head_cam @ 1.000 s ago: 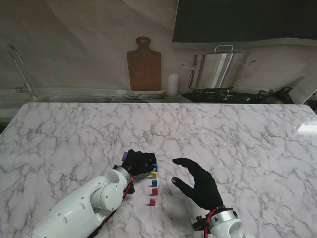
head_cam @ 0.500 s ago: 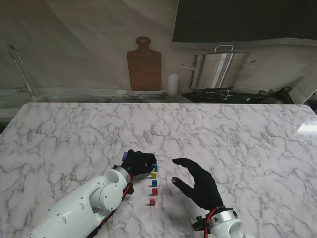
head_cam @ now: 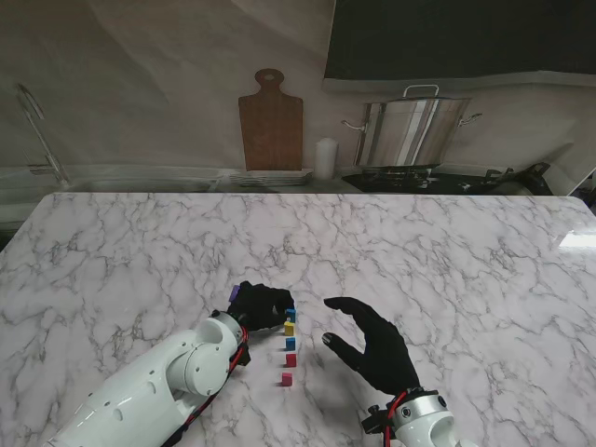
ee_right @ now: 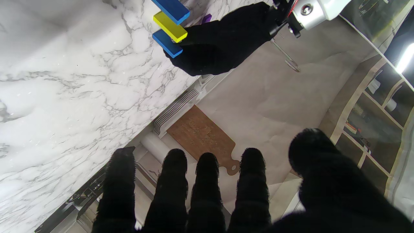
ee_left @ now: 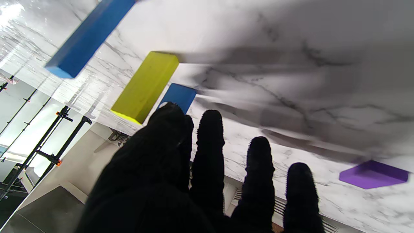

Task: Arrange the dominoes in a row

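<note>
Nearest the table's near edge, the right hand [head_cam: 372, 346] is hovering with its fingers spread apart, gripping nothing, just to the right of the row. The row itself is running away from that edge toward the middle of the table [head_cam: 447, 251]: a pink domino [head_cam: 286, 379] nearest, then a red domino [head_cam: 291, 359], a blue domino [head_cam: 291, 344], a yellow domino [head_cam: 289, 329] and, at the far end, another blue domino [head_cam: 291, 314], all standing upright and spaced apart. The left hand [head_cam: 258, 304] is curling beside that far end, its fingertips [ee_left: 171, 111] sitting close against the last blue piece; whether it is actually pinching that piece I cannot tell. A purple domino [head_cam: 235, 292] is lying flat on the table just beyond the hand's knuckles, outside the row. These pieces are looking like small, stiff, light blocks with smooth faces, so they are likely tipping at the slightest nudge; pinching one by its two broad faces near the top, and letting go straight upward, seems the safest hold, since one knocked piece could be toppling the neighbours.
</note>
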You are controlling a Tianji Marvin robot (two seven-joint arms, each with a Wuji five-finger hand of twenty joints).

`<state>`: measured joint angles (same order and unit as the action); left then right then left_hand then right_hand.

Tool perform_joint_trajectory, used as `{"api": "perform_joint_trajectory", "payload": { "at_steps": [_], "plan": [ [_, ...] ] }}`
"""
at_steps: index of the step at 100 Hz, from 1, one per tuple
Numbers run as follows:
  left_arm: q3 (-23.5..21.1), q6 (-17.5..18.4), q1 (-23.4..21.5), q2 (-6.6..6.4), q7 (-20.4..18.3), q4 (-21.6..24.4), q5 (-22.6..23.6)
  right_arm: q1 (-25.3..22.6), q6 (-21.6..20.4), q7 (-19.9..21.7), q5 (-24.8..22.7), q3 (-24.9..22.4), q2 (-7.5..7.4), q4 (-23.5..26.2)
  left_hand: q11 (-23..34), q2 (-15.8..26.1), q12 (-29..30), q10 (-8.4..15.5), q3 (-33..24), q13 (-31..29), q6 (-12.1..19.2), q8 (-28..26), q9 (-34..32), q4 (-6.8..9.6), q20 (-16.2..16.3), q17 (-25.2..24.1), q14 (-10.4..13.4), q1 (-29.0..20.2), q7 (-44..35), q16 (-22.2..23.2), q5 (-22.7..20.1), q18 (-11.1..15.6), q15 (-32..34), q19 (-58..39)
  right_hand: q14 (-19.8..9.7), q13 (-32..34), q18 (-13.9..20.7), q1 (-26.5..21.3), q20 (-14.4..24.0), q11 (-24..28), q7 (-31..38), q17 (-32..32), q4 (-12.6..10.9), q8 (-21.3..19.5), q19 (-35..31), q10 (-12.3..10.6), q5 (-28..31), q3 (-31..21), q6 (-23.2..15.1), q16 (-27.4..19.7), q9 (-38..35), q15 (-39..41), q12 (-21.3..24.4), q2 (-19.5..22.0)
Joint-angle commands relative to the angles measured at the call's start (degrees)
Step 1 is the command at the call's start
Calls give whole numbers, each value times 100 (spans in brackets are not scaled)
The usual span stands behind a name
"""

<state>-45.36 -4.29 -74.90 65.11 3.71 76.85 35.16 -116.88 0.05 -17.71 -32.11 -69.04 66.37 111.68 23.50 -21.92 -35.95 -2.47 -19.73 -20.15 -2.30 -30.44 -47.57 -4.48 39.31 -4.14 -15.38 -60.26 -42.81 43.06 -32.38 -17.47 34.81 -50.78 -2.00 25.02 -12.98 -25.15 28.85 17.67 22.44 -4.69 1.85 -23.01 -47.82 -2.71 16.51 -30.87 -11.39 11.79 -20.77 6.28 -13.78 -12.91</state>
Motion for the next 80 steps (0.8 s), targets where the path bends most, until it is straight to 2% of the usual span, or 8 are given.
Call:
{"api": "perform_joint_trajectory", "payload": {
  "at_steps": [1, 80],
  "plan": [
    [3, 17, -9, -11, -109, 20, 10, -30, 14, 5, -9, 3, 3, 12, 135, -238, 98, -18, -169, 94, 5, 30, 167, 78, 167, -126, -91, 9, 101, 45, -12, -14, -28, 56, 28, 69, -13, 90, 80, 103, 45, -20, -48, 4, -101, 2, 12, -89, -57, 49, 6, 114, -30, -133],
    [-116, 27, -120, -98, -281, 173, 183, -31, 13, 12, -18, 10, 0, 16, 173, -291, 185, -18, -387, 197, 57, 74, 385, 43, 139, -136, -78, 105, 353, 22, -46, -9, -109, 179, 25, 70, -9, 91, 77, 103, 45, -19, -48, 4, -97, 14, 7, -95, -58, 49, 9, 113, -29, -146]
  ]
}}
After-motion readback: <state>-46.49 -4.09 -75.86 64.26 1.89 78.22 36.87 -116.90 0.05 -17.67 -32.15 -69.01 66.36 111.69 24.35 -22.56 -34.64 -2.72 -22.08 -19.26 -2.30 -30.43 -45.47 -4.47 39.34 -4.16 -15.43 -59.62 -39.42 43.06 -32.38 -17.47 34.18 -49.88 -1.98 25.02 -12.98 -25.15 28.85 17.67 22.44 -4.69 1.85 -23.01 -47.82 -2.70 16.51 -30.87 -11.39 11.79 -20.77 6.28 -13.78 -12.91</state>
